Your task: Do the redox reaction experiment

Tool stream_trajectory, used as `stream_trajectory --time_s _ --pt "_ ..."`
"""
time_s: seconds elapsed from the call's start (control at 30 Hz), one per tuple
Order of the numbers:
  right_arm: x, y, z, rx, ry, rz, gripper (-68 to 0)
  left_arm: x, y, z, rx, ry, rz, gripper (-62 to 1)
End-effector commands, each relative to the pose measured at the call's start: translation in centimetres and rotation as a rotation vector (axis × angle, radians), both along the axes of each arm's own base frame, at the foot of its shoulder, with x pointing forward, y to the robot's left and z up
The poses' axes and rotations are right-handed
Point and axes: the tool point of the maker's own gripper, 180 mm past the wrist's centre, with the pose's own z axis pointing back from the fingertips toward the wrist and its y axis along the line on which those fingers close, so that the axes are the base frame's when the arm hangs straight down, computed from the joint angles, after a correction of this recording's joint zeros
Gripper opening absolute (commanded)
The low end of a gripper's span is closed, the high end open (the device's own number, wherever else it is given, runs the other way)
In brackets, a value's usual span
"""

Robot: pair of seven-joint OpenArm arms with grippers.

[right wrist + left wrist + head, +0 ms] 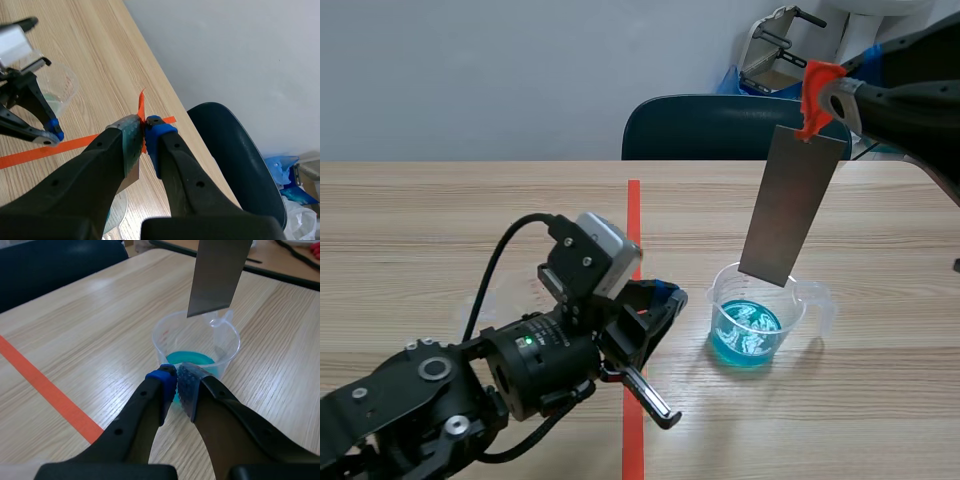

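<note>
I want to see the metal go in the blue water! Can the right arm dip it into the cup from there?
Probably yes. The right hand holds the metal plate hanging over the cup's open mouth, and the left hand sits beside the cup, not over it.

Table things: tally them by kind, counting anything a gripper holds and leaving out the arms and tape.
Clear cup: 2, the cup with blue liquid and the other cup past the left gripper
Grey metal strip: 1, in the right gripper
Total: 3
</note>
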Motion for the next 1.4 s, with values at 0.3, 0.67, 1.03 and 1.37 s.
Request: stream_trajectory --time_s 0.3,0.67,1.03,1.37 --pt "-0.2 0.3 0.9 0.009 -0.025 0.017 -66.7 1.7 -3.2 1.4 -0.097 -0.031 -0.005 -56.9" --pt "-0.2 0.3 0.9 0.009 -0.025 0.017 -66.7 3.3 -3.6 0.9 -0.103 -0.033 0.02 -56.9" --pt "-0.2 0.3 0.9 0.009 -0.025 0.017 -66.7 3.3 -3.6 1.0 -0.106 -0.034 0.02 -56.9" --pt "-0.2 0.3 0.9 0.009 -0.025 0.017 -66.7 2.5 -3.1 0.8 -0.106 -0.026 0.019 -56.9"
